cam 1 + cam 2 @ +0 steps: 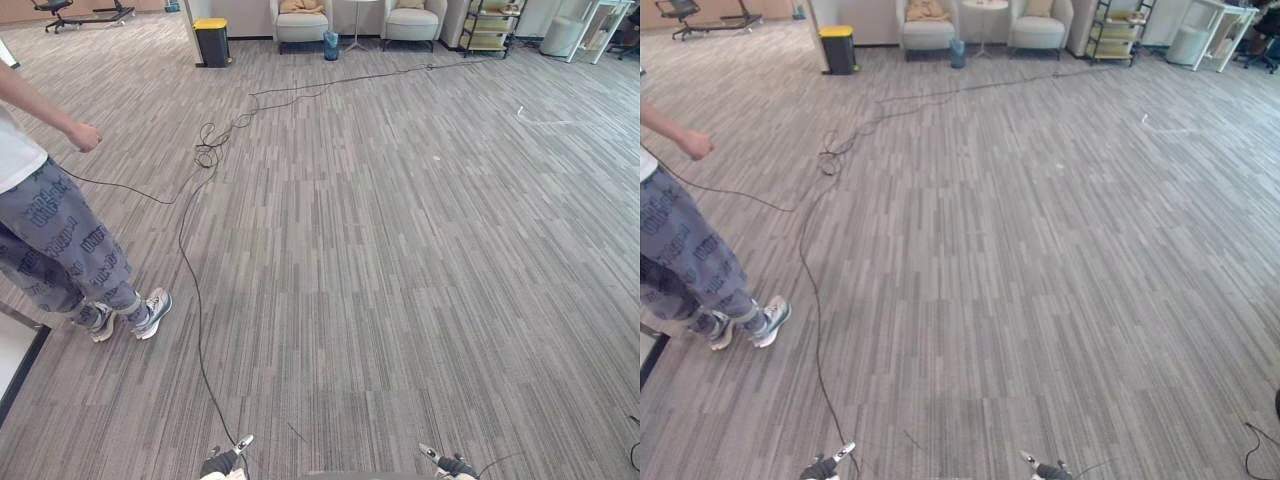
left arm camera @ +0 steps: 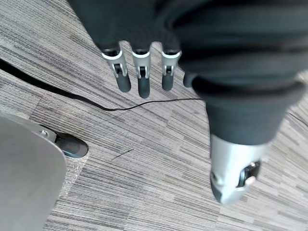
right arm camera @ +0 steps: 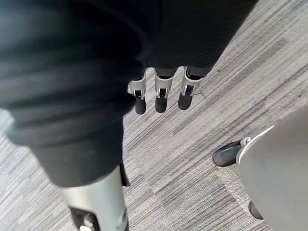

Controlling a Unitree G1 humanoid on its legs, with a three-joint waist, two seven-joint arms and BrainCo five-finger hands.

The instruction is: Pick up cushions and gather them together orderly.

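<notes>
Far across the room, a tan cushion (image 1: 301,5) lies on the left armchair (image 1: 302,27). A second tan cushion (image 1: 411,3) rests on the right armchair (image 1: 412,24). My left hand (image 2: 139,72) hangs over bare grey carpet, fingers straight and holding nothing. My right hand (image 3: 161,91) hangs the same way over the carpet, open and empty. Both hands are far from the cushions.
A person (image 1: 60,240) in patterned trousers stands at the left. By the far wall are a black bin with a yellow lid (image 1: 211,42), a small round side table (image 1: 355,25), a blue bin (image 1: 331,45) and a shelf rack (image 1: 487,25). A white, dark-edged slab (image 1: 15,350) sits low left.
</notes>
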